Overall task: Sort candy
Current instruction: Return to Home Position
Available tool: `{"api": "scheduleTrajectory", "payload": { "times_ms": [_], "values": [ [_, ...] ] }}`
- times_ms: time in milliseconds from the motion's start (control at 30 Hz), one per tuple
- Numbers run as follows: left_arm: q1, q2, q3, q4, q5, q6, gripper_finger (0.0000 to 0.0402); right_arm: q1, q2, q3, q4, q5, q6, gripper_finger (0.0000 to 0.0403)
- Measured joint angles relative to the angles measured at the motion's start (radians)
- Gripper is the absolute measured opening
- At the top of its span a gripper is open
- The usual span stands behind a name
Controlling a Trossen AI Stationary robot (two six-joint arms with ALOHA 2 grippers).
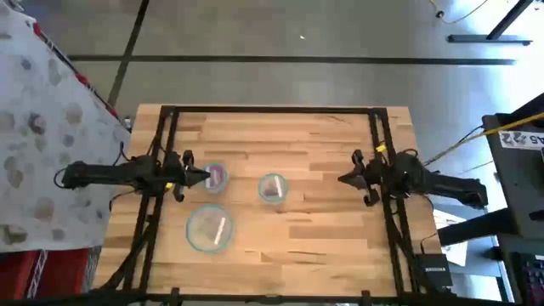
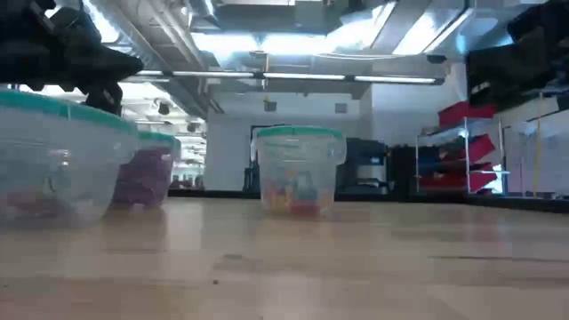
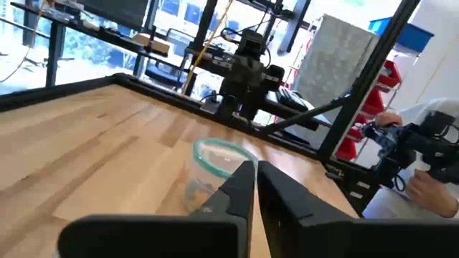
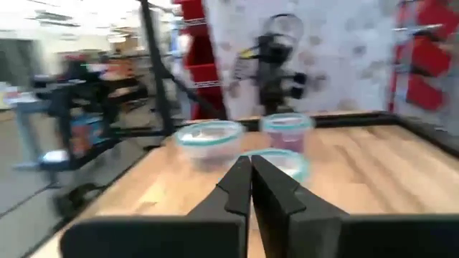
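Candy lies in three clear, teal-rimmed bowls on the wooden table. Magenta packets [image 1: 217, 177] [image 2: 147, 178] fill the left bowl [image 4: 287, 129]. Mixed coloured pieces [image 1: 272, 190] [image 2: 293, 197] sit in the middle bowl [image 3: 219, 168]. Pale pieces [image 1: 211, 228] lie in the larger near bowl [image 2: 53, 160]. My left gripper [image 1: 204, 177] [image 3: 252, 188] is shut and level, its tips over the magenta bowl's left rim, holding nothing. At the table's right side my right gripper [image 1: 342, 179] [image 4: 251, 183] is also shut and level; it points at the bowls and is empty.
A black frame [image 1: 272, 110] runs round the table's edges. Bare wood [image 1: 331, 229] lies between the bowls and my right arm. A person's hand [image 3: 430, 188] shows beyond the table's near right corner, and red bins stand on shelves [image 2: 462, 151] in the room behind.
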Motion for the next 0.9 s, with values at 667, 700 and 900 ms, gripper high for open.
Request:
{"api": "scheduleTrajectory", "payload": {
  "times_ms": [667, 700, 900],
  "values": [
    [0.000, 0.000, 0.000, 0.000, 0.000, 0.000, 0.0003, 0.039, 0.022, 0.000, 0.000, 0.011, 0.002, 0.0000],
    [0.000, 0.000, 0.000, 0.000, 0.000, 0.000, 0.0003, 0.039, 0.022, 0.000, 0.000, 0.011, 0.002, 0.0000],
    [0.000, 0.000, 0.000, 0.000, 0.000, 0.000, 0.0003, 0.039, 0.022, 0.000, 0.000, 0.012, 0.002, 0.0000]
  ]
}}
